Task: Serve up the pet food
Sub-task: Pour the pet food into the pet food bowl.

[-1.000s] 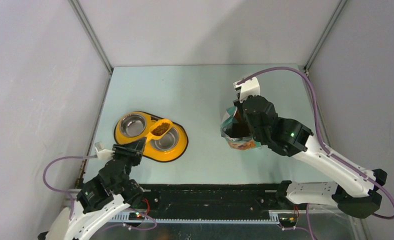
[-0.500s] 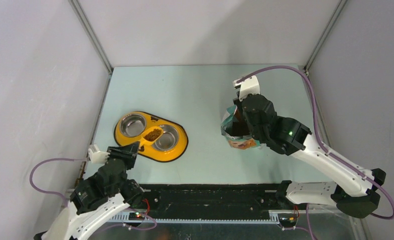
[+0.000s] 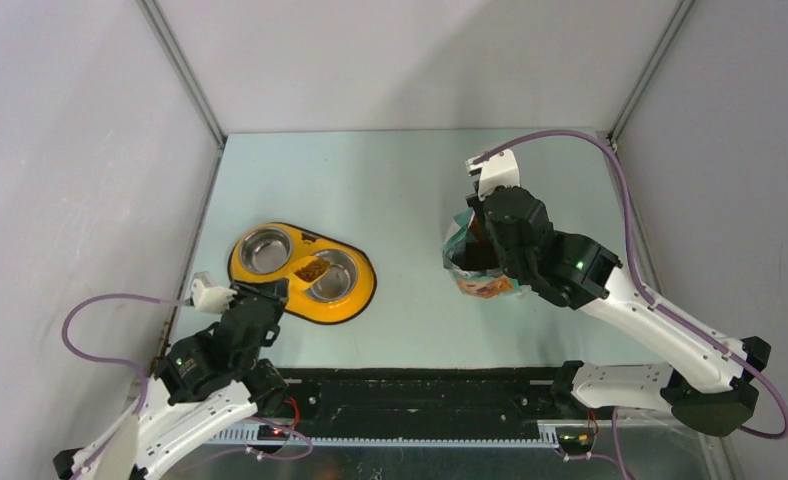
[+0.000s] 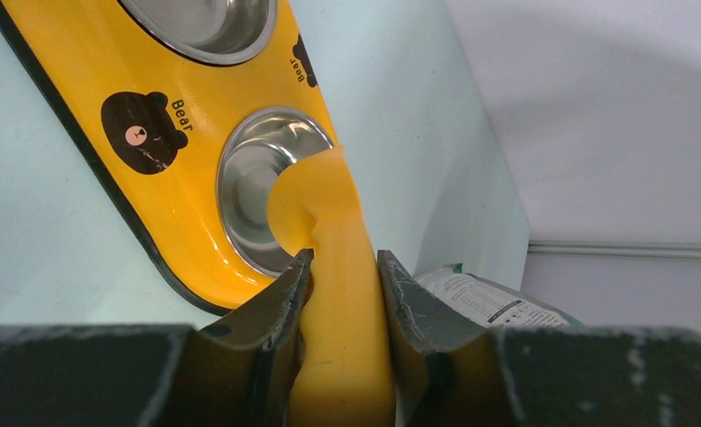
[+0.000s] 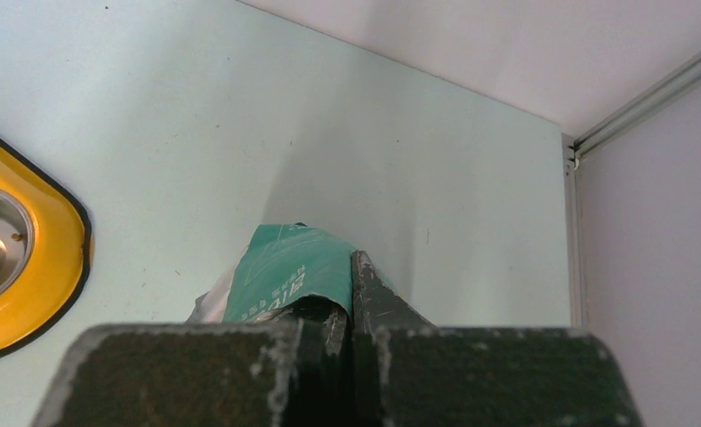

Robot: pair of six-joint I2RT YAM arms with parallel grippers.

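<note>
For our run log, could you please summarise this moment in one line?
left gripper: shut on scoop; pet food: in scoop above feeder; right gripper: shut on bag

The tray (image 4: 71, 62) is glossy yellow plastic with soft highlights. Its bowls (image 4: 245, 182) are polished metal, mirror-bright. The scoop (image 4: 338, 302) is smooth orange plastic with a duller sheen. The kibble (image 3: 311, 270) looks dry, matt and grainy. The bag (image 5: 285, 267) is printed film, slightly shiny and creased. The worktop (image 5: 240, 107) is smooth, matt pale green. The fingers (image 4: 271, 307) are matt black, scuffed grey.
</note>
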